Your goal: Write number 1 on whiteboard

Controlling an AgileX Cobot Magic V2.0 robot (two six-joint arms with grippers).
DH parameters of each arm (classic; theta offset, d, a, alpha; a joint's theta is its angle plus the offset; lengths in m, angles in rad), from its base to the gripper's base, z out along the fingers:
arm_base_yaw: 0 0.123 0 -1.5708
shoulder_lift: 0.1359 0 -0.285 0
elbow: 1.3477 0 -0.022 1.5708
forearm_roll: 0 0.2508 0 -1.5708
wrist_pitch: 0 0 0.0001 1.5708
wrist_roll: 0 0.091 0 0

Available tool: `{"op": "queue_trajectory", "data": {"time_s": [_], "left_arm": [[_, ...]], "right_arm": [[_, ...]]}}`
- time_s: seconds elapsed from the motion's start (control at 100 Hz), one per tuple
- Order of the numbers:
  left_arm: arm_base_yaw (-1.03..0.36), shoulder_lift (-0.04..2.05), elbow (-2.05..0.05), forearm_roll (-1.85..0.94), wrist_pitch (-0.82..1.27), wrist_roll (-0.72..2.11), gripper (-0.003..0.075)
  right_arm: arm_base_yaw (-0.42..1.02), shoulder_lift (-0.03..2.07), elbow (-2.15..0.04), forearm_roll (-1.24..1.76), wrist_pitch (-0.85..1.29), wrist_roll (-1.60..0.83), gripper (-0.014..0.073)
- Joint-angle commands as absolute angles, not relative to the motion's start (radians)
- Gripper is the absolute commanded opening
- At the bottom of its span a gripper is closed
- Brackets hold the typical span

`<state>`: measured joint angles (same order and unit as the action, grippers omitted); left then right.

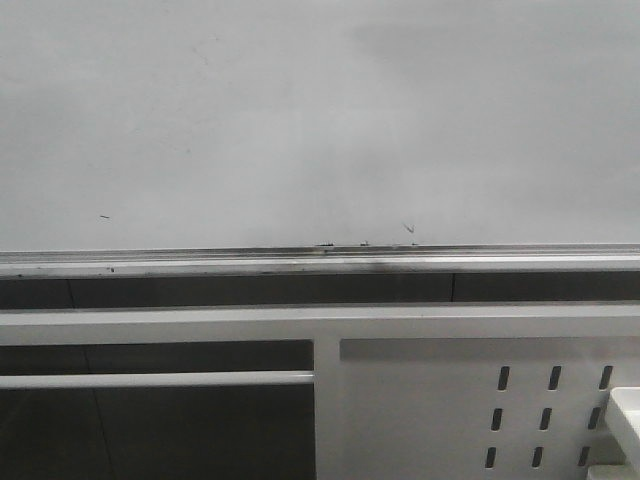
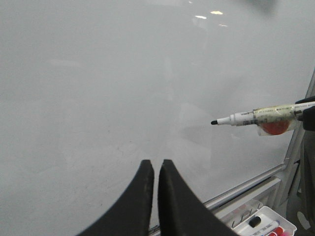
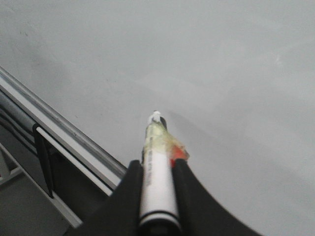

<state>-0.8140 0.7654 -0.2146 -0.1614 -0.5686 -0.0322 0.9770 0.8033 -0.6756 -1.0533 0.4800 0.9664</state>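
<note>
Pale grey-white and glossy, the large flat whiteboard (image 1: pixel 300 120) fills most of the front view, its surface smooth with soft smudges and a few tiny dark specks and short dashes near the lower edge. A silver metal tray rail (image 1: pixel 200 262) runs straight along that edge, scuffed dark near its middle. Below it stands a white metal panel (image 1: pixel 420 400) pierced with slanted oval slots, beside a thin white horizontal bar (image 1: pixel 150 380).

No long black stroke of the number 1 shows on the board in any view; the surface in front of the pen tip looks unmarked.

The right gripper (image 3: pixel 157 169) has matte black, curved fingers closed against a white cylindrical marker pen (image 3: pixel 157 187), which sits lengthwise between them. The pen's barrel is wrapped near the front in yellowish translucent tape with a red patch, and its tip points at the board. Whether the tip touches the surface cannot be told. In the left wrist view the same pen (image 2: pixel 251 118) lies nearly level with its small black nib bare, against the grey board (image 2: pixel 98 98).

The left gripper (image 2: pixel 153 169) shows two smooth black tapering fingers drawn close together with only a thin slit between them, holding nothing. Near it sits a white plastic tray (image 2: pixel 285 227) holding more markers, red and black
</note>
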Motion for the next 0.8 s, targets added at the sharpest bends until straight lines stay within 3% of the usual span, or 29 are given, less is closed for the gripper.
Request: {"op": "queue_trajectory", "data": {"time_s": [0.0, 0.79], "left_arm": [[-0.817, 0.761, -0.243, -0.167, -0.653, -0.034, -0.0011], [-0.817, 0.761, -0.243, -0.183, -0.686, 0.019, -0.0011]], "right_arm": [[0.973, 0.814, -0.699, -1.119, 0.483, 1.001, -0.0069], [0.973, 0.875, -0.711, -1.296, 0.472, 1.064, -0.0069]]}}
